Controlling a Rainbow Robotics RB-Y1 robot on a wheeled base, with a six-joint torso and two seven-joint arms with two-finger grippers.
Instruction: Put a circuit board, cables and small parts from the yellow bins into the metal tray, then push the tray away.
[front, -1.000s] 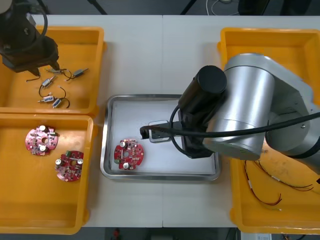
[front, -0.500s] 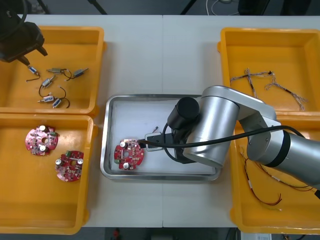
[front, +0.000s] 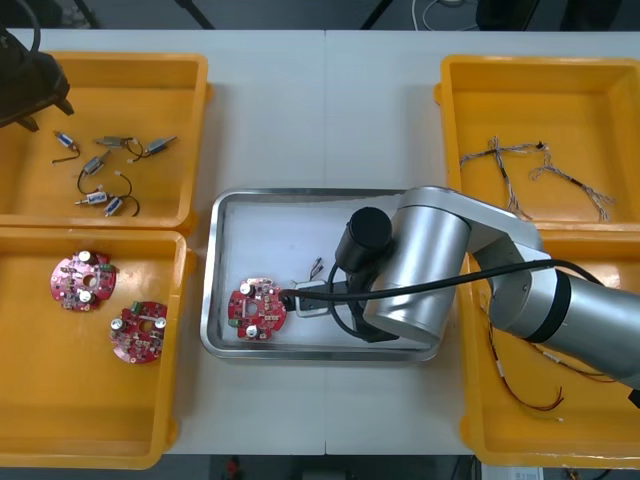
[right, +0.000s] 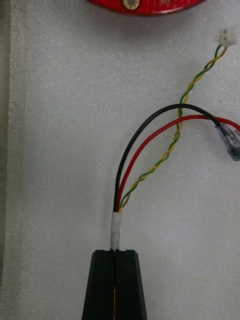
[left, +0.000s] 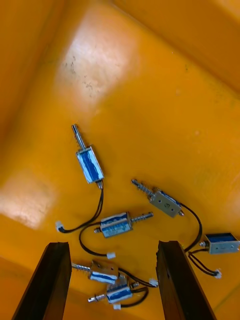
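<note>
Status, R gripper (right: 115, 252): down inside metal tray (front: 283, 228), pressed together on white-taped end of cable bundle (right: 115, 229). Black fingers (right: 102, 285) closed tight, thin seam betw. them. Bundle made up of black, red and twisted yellow-green leads, fanned out ahead of fingertips, lying on tray's white floor. On twisted pair's end: white plug (right: 226, 36). On black lead's end: clear-sleeved terminal (right: 228, 143). Just past lead ends: circuit board (front: 257, 308), round, red, flat in tray's near-left corner, not touching cable. R arm (front: 470, 270) slung across tray from R side, covering its right half in front view.

L gripper (left: 114, 246): spread wide, holding nothing, hovering over far-left yellow bin (front: 172, 78), at bin's far-left corner in front view. Below and betw. its fingers: small metal parts (left: 90, 164), several, each w/ thin black lead, scattered on bin floor, none touched.

Contents, near-left bin (front: 90, 400): two more red boards (front: 85, 280), close together, not touching. Contents, far-right bin (front: 545, 90): thin twisted cables (front: 530, 165) in loose tangle. Contents, near-right bin (front: 520, 435): red and yellow cables (front: 535, 392), partly hidden under R arm. Tray flat on desk (front: 320, 110), betw. L and R bins, just beside L pair.
</note>
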